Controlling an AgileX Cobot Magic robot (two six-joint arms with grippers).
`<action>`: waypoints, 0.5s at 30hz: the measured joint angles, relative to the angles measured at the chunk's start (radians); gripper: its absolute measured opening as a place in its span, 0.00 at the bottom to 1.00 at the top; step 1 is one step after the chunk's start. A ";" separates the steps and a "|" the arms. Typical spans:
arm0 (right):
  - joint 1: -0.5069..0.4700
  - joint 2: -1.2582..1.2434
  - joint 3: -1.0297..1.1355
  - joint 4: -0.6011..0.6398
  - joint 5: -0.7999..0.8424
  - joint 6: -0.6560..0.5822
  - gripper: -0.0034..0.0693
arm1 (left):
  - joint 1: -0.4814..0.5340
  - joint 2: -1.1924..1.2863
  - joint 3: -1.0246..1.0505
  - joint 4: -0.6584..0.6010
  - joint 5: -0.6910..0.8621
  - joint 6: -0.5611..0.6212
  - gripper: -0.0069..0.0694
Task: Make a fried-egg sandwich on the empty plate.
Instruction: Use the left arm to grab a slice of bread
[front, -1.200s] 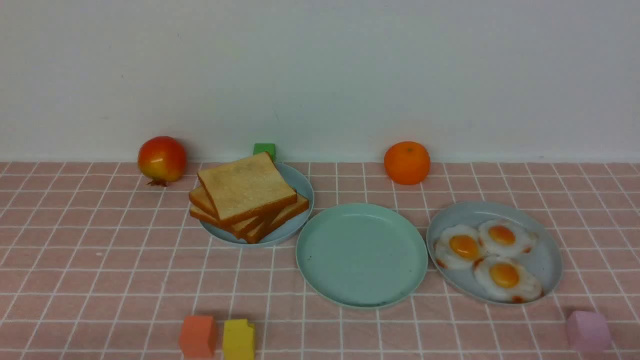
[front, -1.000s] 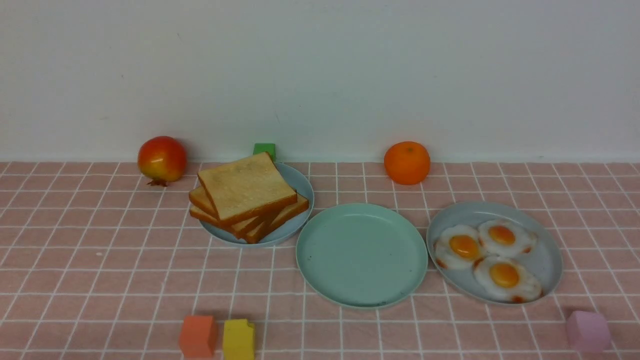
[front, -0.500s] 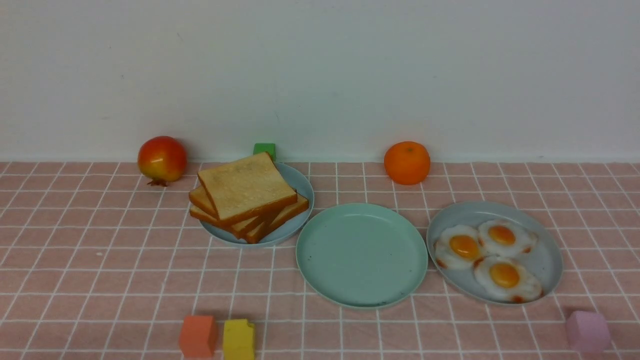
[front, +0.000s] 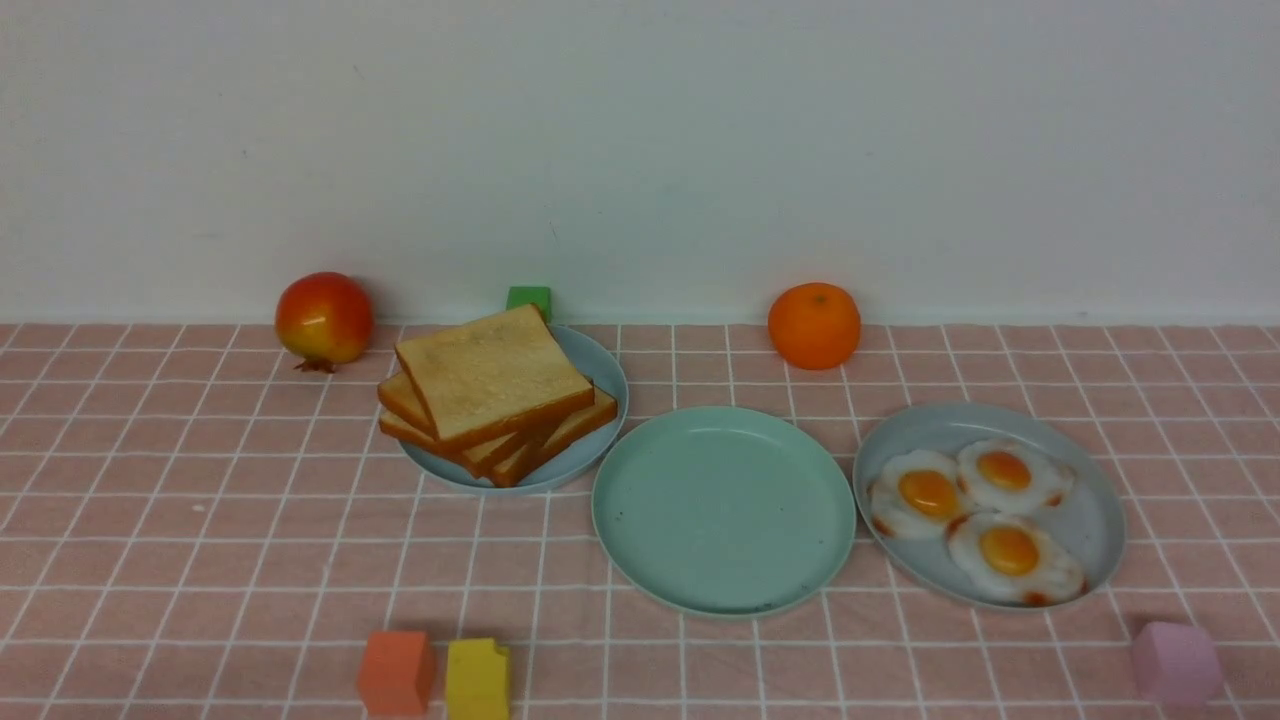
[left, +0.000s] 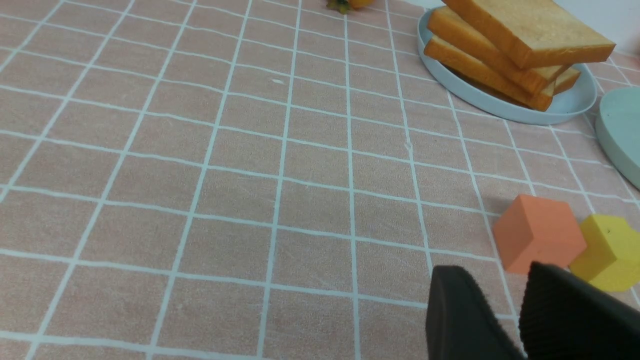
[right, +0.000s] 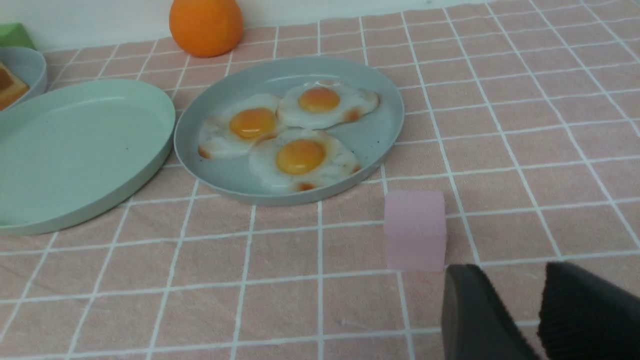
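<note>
A stack of golden-brown toast slices (front: 492, 392) lies on a pale blue-grey plate (front: 585, 458) at the left; it also shows in the left wrist view (left: 515, 37). The empty mint-green plate (front: 722, 508) sits in the middle. Three fried eggs (front: 975, 510) with orange yolks lie on another blue-grey plate (front: 1098, 520) at the right, also in the right wrist view (right: 295, 132). My left gripper (left: 495, 272) hovers low near the front edge, jaws slightly apart and empty. My right gripper (right: 510, 270) is likewise slightly open and empty. Neither gripper shows in the front view.
A red-yellow pomegranate (front: 324, 318), a small green block (front: 529, 298) and an orange (front: 813, 325) stand along the back wall. An orange cube (front: 396, 672) and a yellow block (front: 477, 678) sit at the front left, a pink cube (front: 1176, 662) at the front right.
</note>
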 joint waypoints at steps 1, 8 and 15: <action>0.000 0.000 0.002 0.000 -0.017 0.000 0.38 | 0.000 0.000 0.001 0.000 -0.004 0.000 0.41; 0.000 0.000 0.004 0.008 -0.268 0.049 0.38 | 0.000 0.000 0.012 -0.016 -0.071 0.000 0.41; 0.000 0.000 0.004 0.008 -0.474 0.106 0.38 | 0.000 0.000 0.015 -0.239 -0.259 -0.015 0.41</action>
